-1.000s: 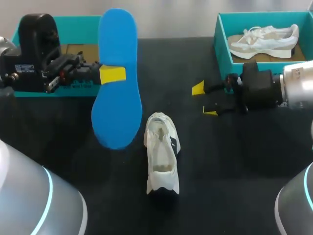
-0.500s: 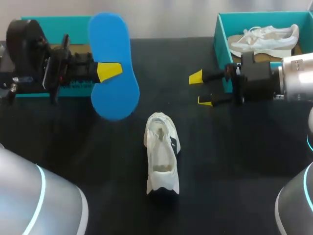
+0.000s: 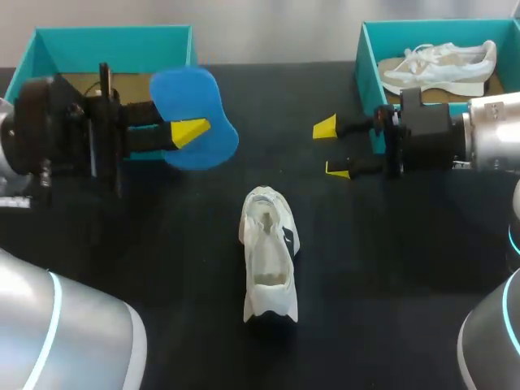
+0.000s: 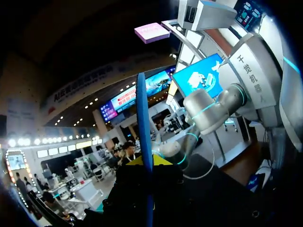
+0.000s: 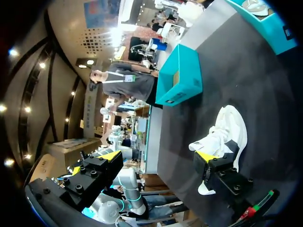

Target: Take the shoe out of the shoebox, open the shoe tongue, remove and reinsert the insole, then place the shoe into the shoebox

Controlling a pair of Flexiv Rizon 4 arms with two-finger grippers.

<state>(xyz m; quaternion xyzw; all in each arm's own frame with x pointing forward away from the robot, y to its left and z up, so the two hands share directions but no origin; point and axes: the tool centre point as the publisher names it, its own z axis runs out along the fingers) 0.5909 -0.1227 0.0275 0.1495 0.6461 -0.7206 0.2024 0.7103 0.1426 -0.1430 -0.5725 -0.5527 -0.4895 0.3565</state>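
My left gripper (image 3: pixel 187 132) is shut on the blue insole (image 3: pixel 185 93) and holds it in the air in front of the left teal shoebox (image 3: pixel 114 39). In the left wrist view the insole (image 4: pixel 143 123) shows edge-on, standing up from between the fingers of the gripper (image 4: pixel 147 163). The white shoe (image 3: pixel 269 264) lies on the black table, its mouth facing up. My right gripper (image 3: pixel 331 149) hangs open to the shoe's upper right, apart from it. In the right wrist view the shoe (image 5: pixel 223 131) lies ahead of that gripper (image 5: pixel 158 156).
A second teal shoebox (image 3: pixel 365 57) stands at the back right with another white shoe (image 3: pixel 439 67) inside. My right arm's black wrist is in the air and only overlaps that box's front wall in the head view. The left shoebox (image 5: pixel 179 78) also shows in the right wrist view.
My left gripper has stayed in nearly the same place and turned the insole from broad face-on to a short, foreshortened shape. The right gripper rose a little and levelled out, still open.
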